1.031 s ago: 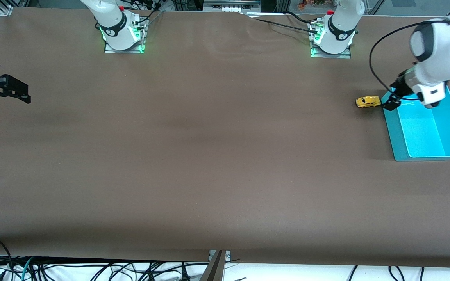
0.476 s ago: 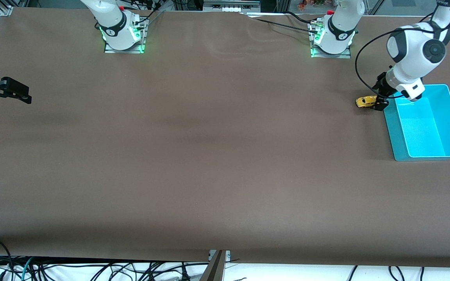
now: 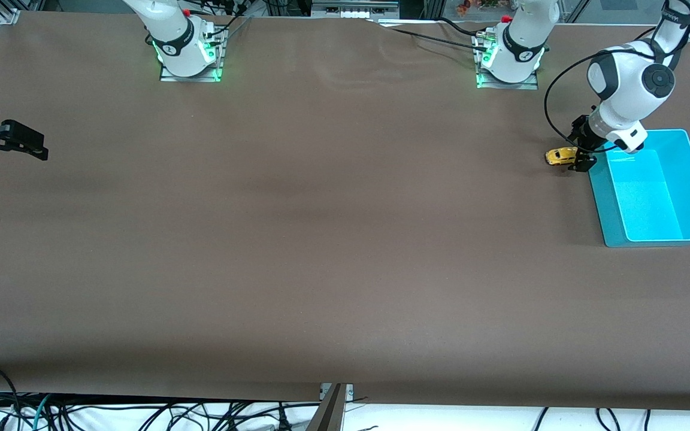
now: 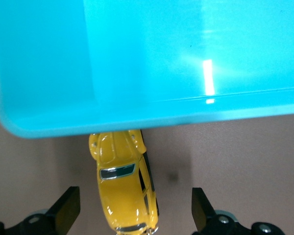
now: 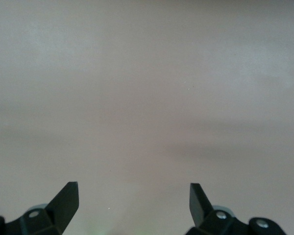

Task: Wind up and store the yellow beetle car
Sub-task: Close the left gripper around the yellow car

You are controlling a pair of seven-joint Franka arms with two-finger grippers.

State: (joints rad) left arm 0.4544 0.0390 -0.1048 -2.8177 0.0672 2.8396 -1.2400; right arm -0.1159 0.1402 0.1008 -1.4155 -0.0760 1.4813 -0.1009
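left end effector (image 3: 581, 157) low over the surface at the left arm's end, wrist bent down, fingers (image 4: 68, 208) spread wide, gripping nothing | right end effector (image 3: 12, 140) waiting at the right arm's end, fingers (image 5: 66, 198) spread wide, gripping nothing

You had the left gripper (image 4: 132, 208) straddling the yellow beetle car (image 4: 125, 188), open bench (image 3: 321, 239) outside each of its fingers (image 4: 66, 208); the turquoise bin (image 3: 611, 206) walled off the car's nose, touching or nearly so
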